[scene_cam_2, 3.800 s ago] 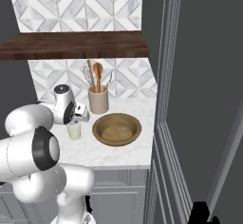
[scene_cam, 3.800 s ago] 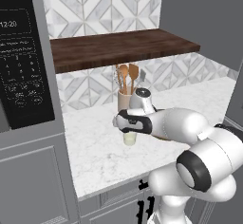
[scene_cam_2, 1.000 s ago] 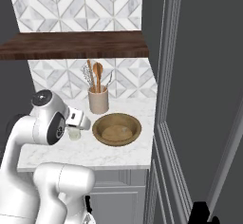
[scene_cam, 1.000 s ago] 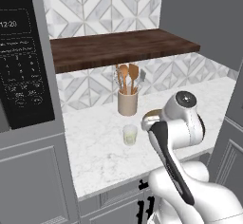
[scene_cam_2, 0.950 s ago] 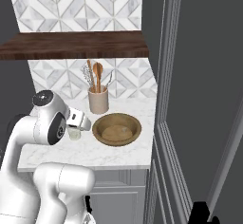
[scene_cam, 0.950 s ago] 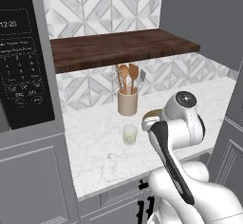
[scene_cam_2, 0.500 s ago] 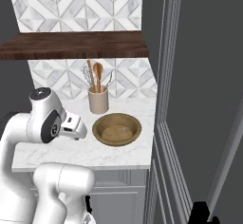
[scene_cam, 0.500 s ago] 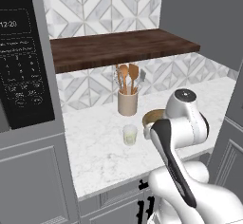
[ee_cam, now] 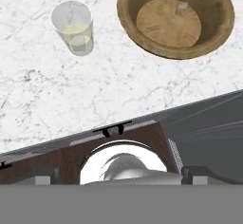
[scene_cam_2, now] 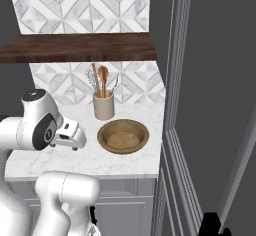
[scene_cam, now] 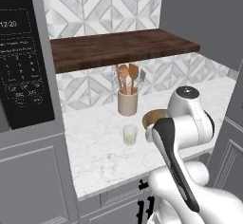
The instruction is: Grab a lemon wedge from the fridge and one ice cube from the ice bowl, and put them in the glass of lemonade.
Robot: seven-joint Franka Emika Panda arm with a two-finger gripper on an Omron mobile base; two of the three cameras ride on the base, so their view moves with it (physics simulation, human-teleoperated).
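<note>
Standing on white marble counter (scene_cam: 99, 156), glass of lemonade (ee_cam: 75, 27) beside ice bowl (ee_cam: 175, 16), fingers (scene_cam_2: 76, 148) wide.

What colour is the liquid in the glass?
Pale yellow, filling the lower part of the glass of lemonade; clearest in the hand view.

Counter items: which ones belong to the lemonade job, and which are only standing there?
For the job:
- glass of lemonade
- ice bowl, one ice cube inside

Only standing there:
- crock with wooden spoons
- microwave
- wooden shelf
</note>
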